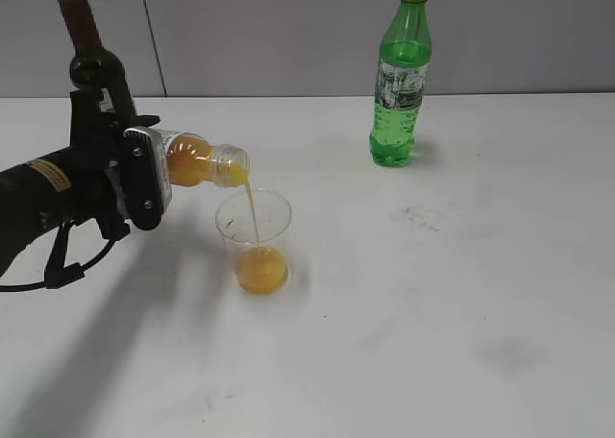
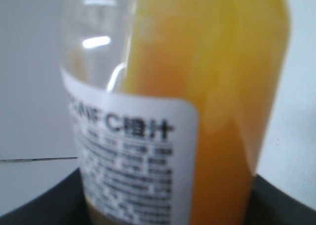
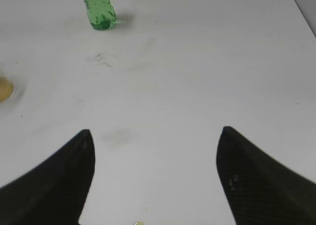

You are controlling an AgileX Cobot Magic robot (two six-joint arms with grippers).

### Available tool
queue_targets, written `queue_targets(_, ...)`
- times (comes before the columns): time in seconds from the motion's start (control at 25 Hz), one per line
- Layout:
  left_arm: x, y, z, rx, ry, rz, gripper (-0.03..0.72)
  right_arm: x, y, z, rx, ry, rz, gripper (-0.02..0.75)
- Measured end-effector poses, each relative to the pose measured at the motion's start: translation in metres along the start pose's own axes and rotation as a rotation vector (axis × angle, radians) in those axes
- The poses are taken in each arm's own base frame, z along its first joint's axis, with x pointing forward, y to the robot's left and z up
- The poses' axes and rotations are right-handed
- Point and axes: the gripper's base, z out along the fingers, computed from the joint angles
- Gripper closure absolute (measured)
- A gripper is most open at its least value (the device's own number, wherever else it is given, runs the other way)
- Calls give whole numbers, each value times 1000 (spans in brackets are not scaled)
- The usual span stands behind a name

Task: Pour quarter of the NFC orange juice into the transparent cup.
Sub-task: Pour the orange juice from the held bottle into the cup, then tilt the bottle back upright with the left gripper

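**A:** Left gripper (image 1: 144,174) clamped around the NFC orange juice (image 1: 197,161), tipped almost flat, open mouth just above the rim of the transparent cup (image 1: 254,238). Thin orange stream falling from neck into cup, small pool at the bottom. Cup upright on the white table (image 1: 461,294), left of centre.

**B:** Up close from the left wrist: bottle (image 2: 207,101) filling nearly the whole view, white label with black print, juice pooled to one side, clear air pocket on the other. Blurry though.

**A:** And the right gripper (image 3: 155,178)?

**B:** Spread wide, holding nothing, hanging over bare tabletop. Not visible from the exterior camera.

**A:** Tall green bottle (image 1: 400,78) upright at the back right, well apart from the cup. Dark wine bottle (image 1: 89,49) behind the left arm, partly hidden.
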Motion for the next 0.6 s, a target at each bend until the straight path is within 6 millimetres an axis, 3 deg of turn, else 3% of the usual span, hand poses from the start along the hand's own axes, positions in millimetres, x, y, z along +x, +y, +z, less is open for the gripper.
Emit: queue_targets(0.6,0,0,0,-1,0,30,223,0,0,0,0,0,0,148)
